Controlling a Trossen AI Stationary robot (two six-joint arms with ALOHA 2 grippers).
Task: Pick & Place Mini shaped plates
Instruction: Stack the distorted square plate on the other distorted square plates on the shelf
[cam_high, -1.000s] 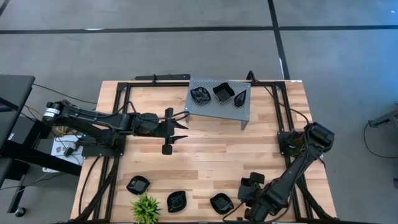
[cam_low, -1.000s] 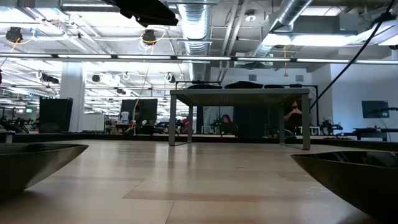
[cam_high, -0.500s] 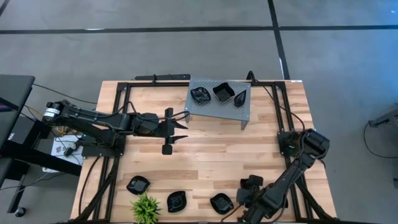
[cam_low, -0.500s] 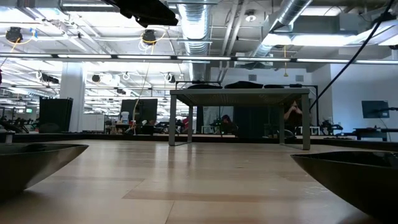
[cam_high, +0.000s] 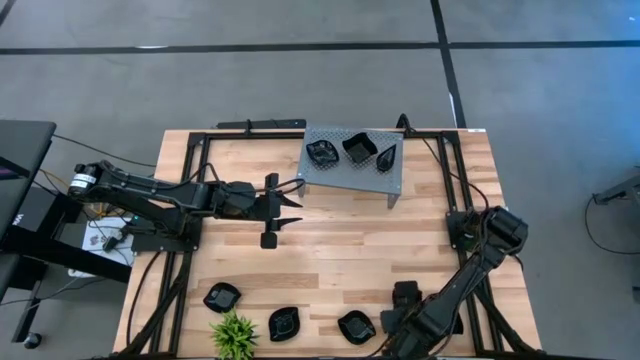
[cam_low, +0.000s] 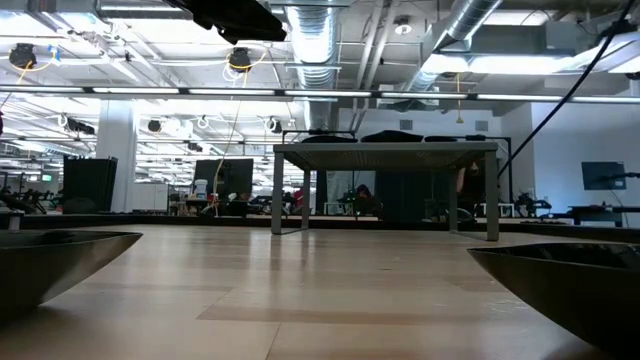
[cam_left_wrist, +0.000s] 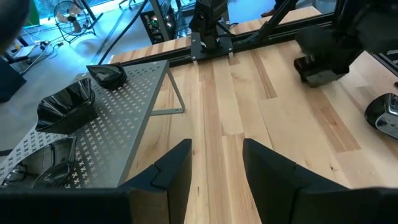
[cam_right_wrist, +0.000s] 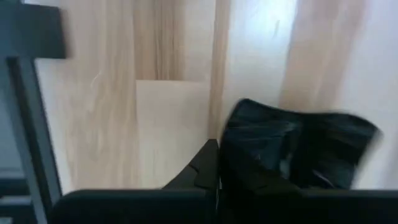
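Three mini shaped plates, glossy black, sit on the grey perforated shelf (cam_high: 352, 165) at the far side: one (cam_high: 322, 152), one (cam_high: 357, 148), one (cam_high: 387, 158). Three more rest on the wood near the front edge: one (cam_high: 222, 297), one (cam_high: 285, 323), one (cam_high: 356, 326). My right gripper (cam_high: 405, 300) points down at the near right, shut on another black plate (cam_right_wrist: 298, 149). My left gripper (cam_high: 290, 207) hangs open over the table's middle left, with nothing between its fingers (cam_left_wrist: 214, 155). My right gripper comes from above, pointing down, at the plate's rim (cam_right_wrist: 229, 146). One finger (cam_right_wrist: 202, 171) lies against the outside of that rim; the plate itself hides the other finger. Whether the plate still rests on the wood cannot be told.
A small green plant (cam_high: 233, 335) stands at the near edge between two front plates. Black frame rails (cam_high: 190, 200) run along the table's sides and far edge. In the low view two plates (cam_low: 60, 260) (cam_low: 570, 280) sit close by, with bare wood between them.
My right arm has sunk a little toward the table near its front edge, and its wrist has rolled. The plates on the shelf and on the wood lie where they were.
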